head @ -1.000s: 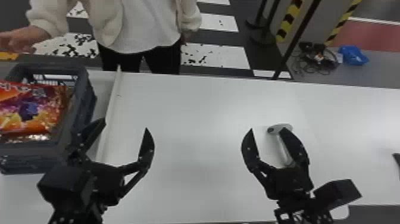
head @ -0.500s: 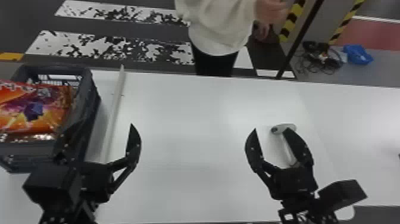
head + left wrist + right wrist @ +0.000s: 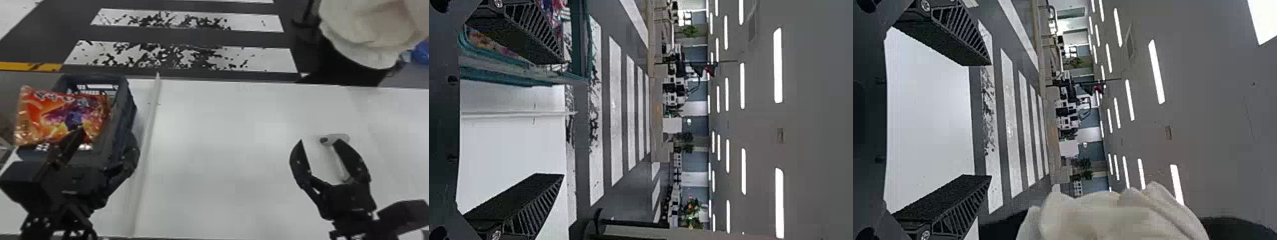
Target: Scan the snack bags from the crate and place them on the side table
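Seen from the head view's centre, our left pincer [image 3: 107,135] stands spread at the nine o'clock crate [image 3: 124,92], where a snack bag [image 3: 63,116] lies on top; our right pincer [image 3: 320,141], fingers apart, hangs over the surface [image 3: 223,143] toward three o'clock.

Head view from above, wrist views low and outward, same table [image 3: 223,143]

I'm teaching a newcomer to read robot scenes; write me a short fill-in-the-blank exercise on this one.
The left gripper and right gripper both have their fingers ____.
The crate with the snack bag stands on the robot's ____ side of the pale strip.
The handheld scanner lies on a table coloured ____.
Missing words: open; left; white.
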`<action>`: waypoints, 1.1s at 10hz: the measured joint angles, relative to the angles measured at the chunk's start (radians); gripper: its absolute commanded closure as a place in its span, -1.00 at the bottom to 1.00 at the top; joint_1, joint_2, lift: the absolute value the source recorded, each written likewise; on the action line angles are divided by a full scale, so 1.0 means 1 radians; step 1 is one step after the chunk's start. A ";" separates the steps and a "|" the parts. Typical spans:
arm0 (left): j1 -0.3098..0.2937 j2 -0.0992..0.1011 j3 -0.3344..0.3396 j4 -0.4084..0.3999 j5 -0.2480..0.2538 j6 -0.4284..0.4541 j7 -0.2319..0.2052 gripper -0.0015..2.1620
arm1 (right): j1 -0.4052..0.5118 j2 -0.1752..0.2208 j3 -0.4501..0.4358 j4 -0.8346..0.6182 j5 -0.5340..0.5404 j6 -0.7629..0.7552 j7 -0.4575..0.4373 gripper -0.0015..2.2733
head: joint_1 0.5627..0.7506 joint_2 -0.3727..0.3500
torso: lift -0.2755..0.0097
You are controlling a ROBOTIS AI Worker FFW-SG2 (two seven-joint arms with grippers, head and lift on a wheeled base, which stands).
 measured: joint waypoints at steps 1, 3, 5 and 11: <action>-0.003 -0.004 0.048 -0.017 0.033 0.038 0.001 -0.99 | 0.001 0.000 0.003 0.000 0.000 0.000 0.000 -0.94 | 0.41 0.19 | 0.27; -0.036 -0.041 0.188 -0.060 0.124 0.276 -0.197 -0.95 | 0.000 0.000 0.012 0.001 0.000 0.000 0.000 -0.94 | 0.41 0.32 | 0.27; -0.086 -0.074 0.355 -0.071 0.259 0.428 -0.261 -0.94 | -0.001 0.000 0.019 0.001 0.002 0.001 0.000 -0.94 | 0.41 0.48 | 0.27; -0.280 -0.076 0.712 0.025 0.409 0.575 -0.321 -0.93 | -0.009 -0.002 0.035 -0.006 0.016 0.033 0.001 -0.94 | 0.41 1.00 | 0.27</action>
